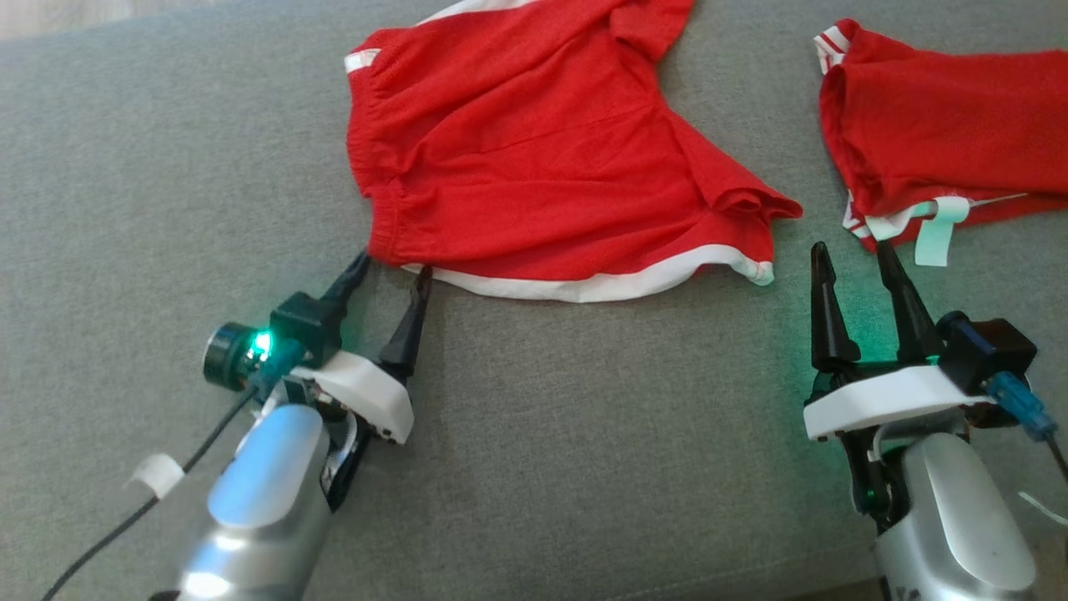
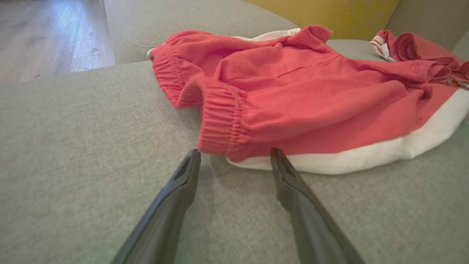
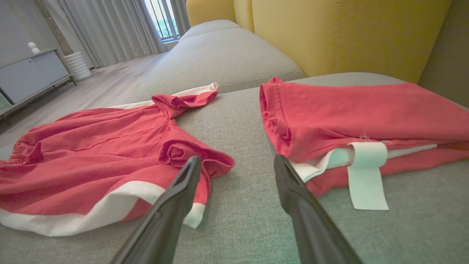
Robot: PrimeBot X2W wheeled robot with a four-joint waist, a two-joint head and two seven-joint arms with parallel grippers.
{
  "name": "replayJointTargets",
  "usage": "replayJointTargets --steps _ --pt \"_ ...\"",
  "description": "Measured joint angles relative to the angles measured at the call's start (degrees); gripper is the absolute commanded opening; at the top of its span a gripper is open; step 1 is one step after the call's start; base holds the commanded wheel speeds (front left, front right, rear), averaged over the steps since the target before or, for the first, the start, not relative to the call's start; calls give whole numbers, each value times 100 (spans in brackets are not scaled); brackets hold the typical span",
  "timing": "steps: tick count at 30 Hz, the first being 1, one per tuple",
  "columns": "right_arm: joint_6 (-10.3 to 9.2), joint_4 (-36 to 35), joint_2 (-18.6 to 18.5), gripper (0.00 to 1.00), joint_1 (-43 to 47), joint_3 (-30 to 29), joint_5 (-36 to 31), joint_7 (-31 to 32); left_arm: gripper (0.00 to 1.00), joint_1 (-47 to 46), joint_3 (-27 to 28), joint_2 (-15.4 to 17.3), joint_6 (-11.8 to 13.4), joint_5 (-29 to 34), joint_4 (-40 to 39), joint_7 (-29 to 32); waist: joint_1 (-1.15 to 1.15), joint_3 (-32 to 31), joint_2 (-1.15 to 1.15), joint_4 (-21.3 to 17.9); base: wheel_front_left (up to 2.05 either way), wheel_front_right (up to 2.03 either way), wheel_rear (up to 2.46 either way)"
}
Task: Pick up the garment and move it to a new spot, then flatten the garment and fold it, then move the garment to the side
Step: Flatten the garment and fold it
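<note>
The garment [image 1: 534,159] is a pair of red shorts with a white hem, lying spread but wrinkled on the grey sofa seat [image 1: 584,434]; it also appears as the garment [image 2: 293,95] and the garment [image 3: 91,161]. My left gripper [image 1: 395,264] stands open, its fingertips straddling the near-left corner at the elastic waistband; the left gripper [image 2: 234,154] holds nothing. My right gripper [image 1: 849,245] is open over bare cushion, between the shorts' right corner and a second garment; the right gripper [image 3: 237,158] is empty.
A second red garment [image 1: 943,133], folded, with a white label [image 3: 366,172], lies at the right. Yellow back cushions [image 3: 348,33] rise behind the seat. Wooden floor [image 2: 44,33] lies beyond the seat's left edge.
</note>
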Motion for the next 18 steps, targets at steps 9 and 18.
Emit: replayJointTargets --steps 9,18 --pt "0 57 0 100 -90 14 0 -25 100 -229 -86 10 0 -54 338 -127 -1 9 0 -85 0 0 0" --pt "0 281 0 100 -86 181 -11 261 0 -296 -260 -9 0 -112 428 -211 0 -55 0 22 0 0 0"
